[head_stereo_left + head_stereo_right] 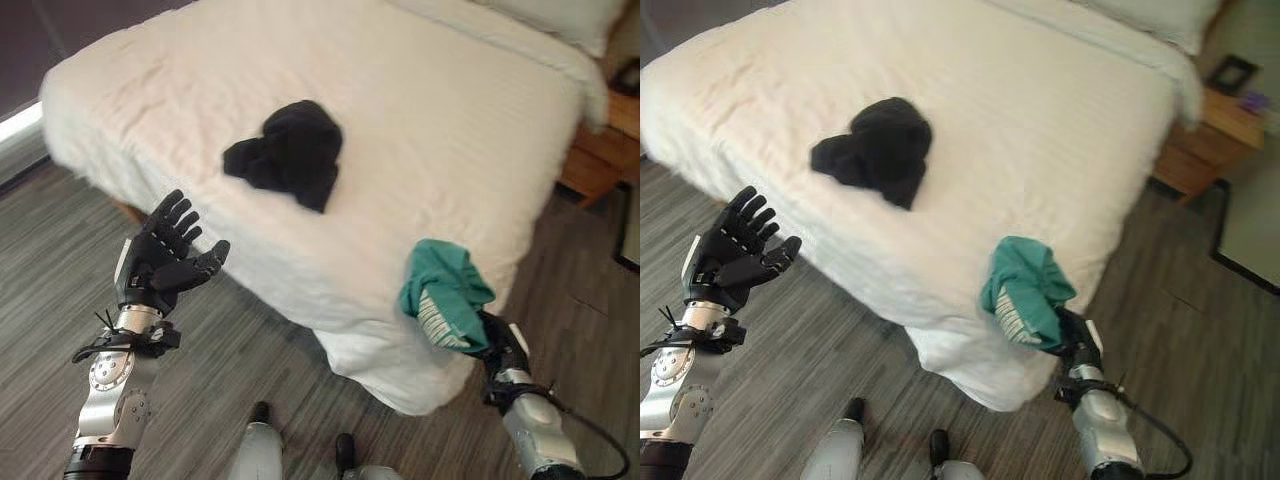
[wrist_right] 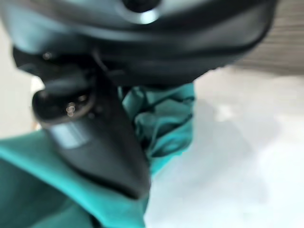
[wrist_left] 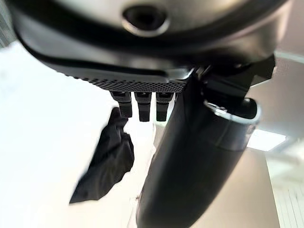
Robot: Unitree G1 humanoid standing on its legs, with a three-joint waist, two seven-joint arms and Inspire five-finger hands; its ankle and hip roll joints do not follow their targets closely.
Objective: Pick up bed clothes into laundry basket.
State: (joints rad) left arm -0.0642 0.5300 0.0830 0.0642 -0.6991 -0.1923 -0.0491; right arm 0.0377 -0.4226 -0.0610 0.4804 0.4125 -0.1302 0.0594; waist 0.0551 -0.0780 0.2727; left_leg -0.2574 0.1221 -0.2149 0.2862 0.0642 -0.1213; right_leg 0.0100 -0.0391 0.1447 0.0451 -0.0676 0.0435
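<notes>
A crumpled black garment [image 1: 288, 153] lies near the middle of the white bed [image 1: 450, 120]. My right hand [image 1: 500, 347] holds a bunched teal garment [image 1: 445, 290] up beside the bed's near corner, thumb and fingers closed on the cloth [image 2: 161, 118]. My left hand [image 1: 165, 255] hangs over the floor off the bed's near left edge, fingers straight and spread, holding nothing. The left wrist view looks past its fingers [image 3: 140, 107] to the black garment [image 3: 107, 164] on the sheet.
Grey wood-plank floor [image 1: 250, 360] surrounds the bed. A wooden nightstand [image 1: 600, 160] stands at the far right by the bed's head, with a pillow [image 1: 560, 15] above it. A black baseboard runs along the wall on the right.
</notes>
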